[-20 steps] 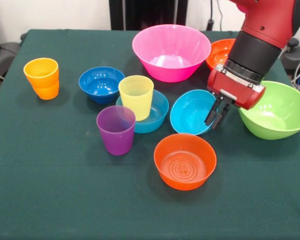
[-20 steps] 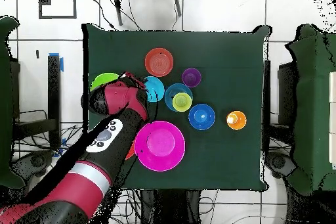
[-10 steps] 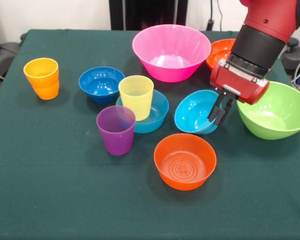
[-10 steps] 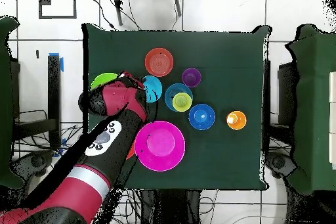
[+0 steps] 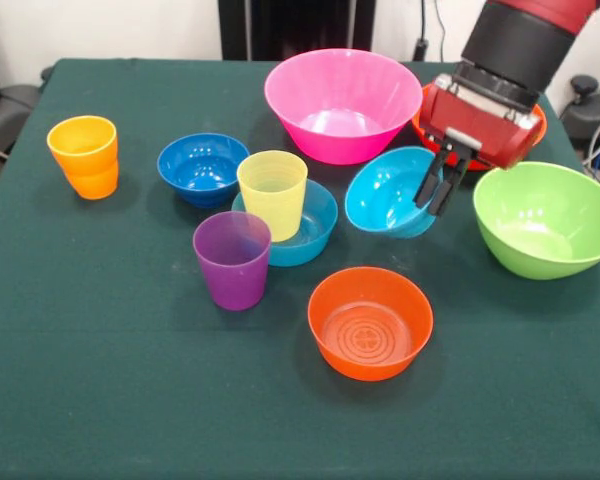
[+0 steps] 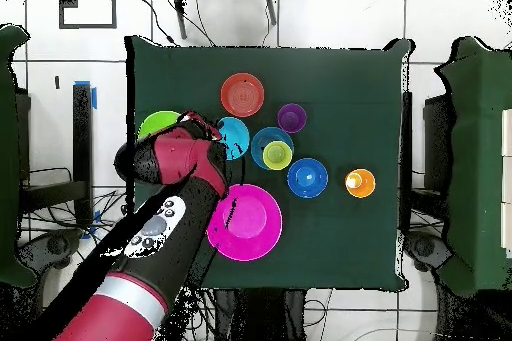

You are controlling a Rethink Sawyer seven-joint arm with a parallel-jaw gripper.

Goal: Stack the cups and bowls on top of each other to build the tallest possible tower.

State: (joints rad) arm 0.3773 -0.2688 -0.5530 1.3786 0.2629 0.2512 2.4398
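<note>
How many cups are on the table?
3. The orange cup stands alone at the left edge, the yellow cup sits in a blue bowl mid-table, and the purple cup stands just in front of it.

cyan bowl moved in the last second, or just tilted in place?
Yes. The cyan bowl, pinched at its rim by the gripper, has risen off the cloth and moved toward the pink bowl, away from the small orange-red bowl.
</note>
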